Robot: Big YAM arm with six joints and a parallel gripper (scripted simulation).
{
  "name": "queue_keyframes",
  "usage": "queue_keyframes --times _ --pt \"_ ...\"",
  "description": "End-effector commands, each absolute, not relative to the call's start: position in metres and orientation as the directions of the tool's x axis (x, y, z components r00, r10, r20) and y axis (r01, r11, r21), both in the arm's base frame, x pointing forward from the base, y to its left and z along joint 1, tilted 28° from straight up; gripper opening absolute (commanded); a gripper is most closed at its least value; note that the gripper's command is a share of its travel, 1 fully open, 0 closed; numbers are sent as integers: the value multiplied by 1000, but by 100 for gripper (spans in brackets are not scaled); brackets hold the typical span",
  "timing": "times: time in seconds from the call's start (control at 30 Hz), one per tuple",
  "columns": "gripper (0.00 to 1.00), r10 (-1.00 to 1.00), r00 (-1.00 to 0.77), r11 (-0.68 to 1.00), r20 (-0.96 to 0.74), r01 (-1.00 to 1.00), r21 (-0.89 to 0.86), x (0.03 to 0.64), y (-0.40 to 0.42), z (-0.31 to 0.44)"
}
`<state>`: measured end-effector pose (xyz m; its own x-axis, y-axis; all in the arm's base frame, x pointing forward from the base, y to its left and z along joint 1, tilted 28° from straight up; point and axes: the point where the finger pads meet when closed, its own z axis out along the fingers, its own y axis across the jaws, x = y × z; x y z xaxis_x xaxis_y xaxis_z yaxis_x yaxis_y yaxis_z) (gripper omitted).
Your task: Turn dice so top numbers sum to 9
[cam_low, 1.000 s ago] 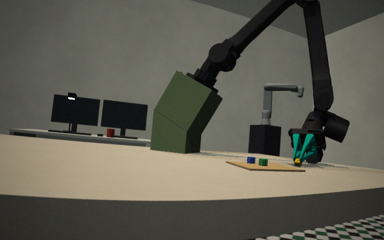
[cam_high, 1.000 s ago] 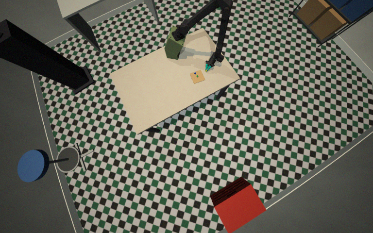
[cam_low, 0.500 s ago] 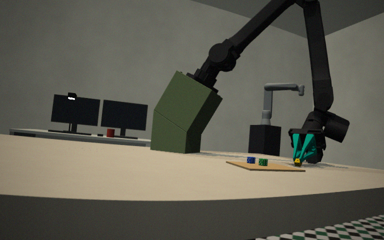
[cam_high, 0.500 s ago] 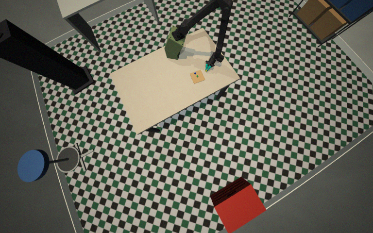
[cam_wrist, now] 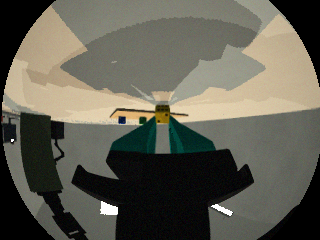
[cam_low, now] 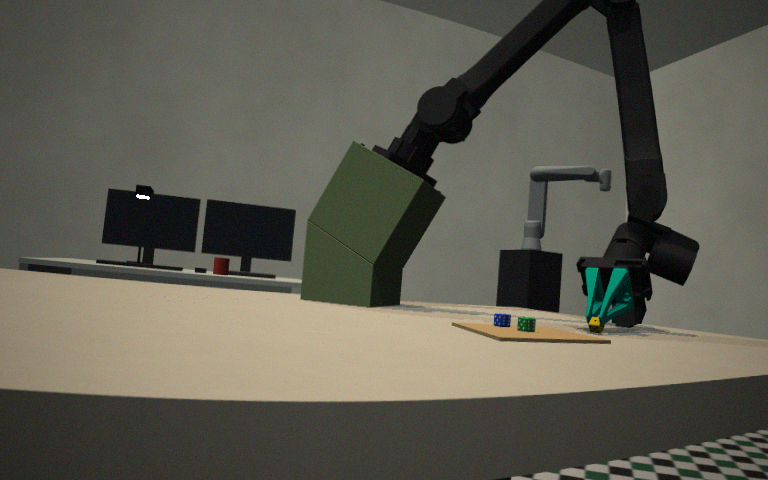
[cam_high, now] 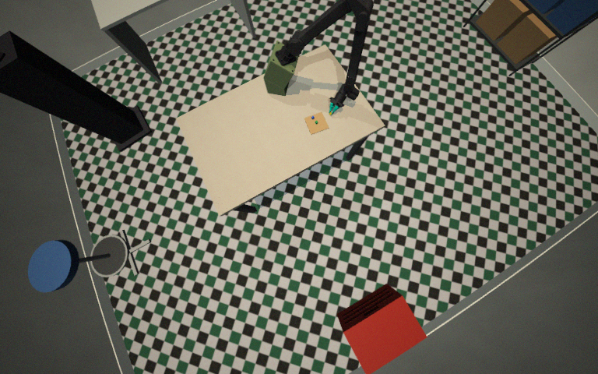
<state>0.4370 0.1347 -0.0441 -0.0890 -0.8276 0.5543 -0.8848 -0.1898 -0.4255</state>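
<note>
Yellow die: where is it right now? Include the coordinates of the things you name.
In the exterior view, the yellow die (cam_high: 330,114) (cam_low: 595,324) (cam_wrist: 162,114) is between the hand's fingertips, just off the right side of the mat (cam_high: 317,128) (cam_low: 543,335) (cam_wrist: 131,113), with the green die (cam_high: 316,121) (cam_low: 526,324) (cam_wrist: 143,120) its nearest neighbour on the mat.

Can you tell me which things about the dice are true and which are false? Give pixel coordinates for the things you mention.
1. The yellow die (cam_high: 330,114) (cam_low: 594,324) (cam_wrist: 162,114) is in the gripper (cam_high: 333,110) (cam_low: 595,320) (cam_wrist: 162,120). True.
2. The blue die (cam_high: 313,118) (cam_low: 501,320) (cam_wrist: 122,120) is on the floor. False: it is on the mat (cam_high: 318,128) (cam_low: 552,335) (cam_wrist: 131,112).
3. The green die (cam_high: 316,122) (cam_low: 526,324) (cam_wrist: 143,120) is on the mat. True.
4. All three dice are on the mat. False: the yellow one is off it.
</note>
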Motion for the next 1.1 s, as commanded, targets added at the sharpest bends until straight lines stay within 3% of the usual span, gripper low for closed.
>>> queue_keyframes --times 0.0,1.07 --pt "11 -833 -102 -183 544 -877 -444 441 140 -45" --pt "11 -833 -102 -183 544 -877 -444 441 141 -45"
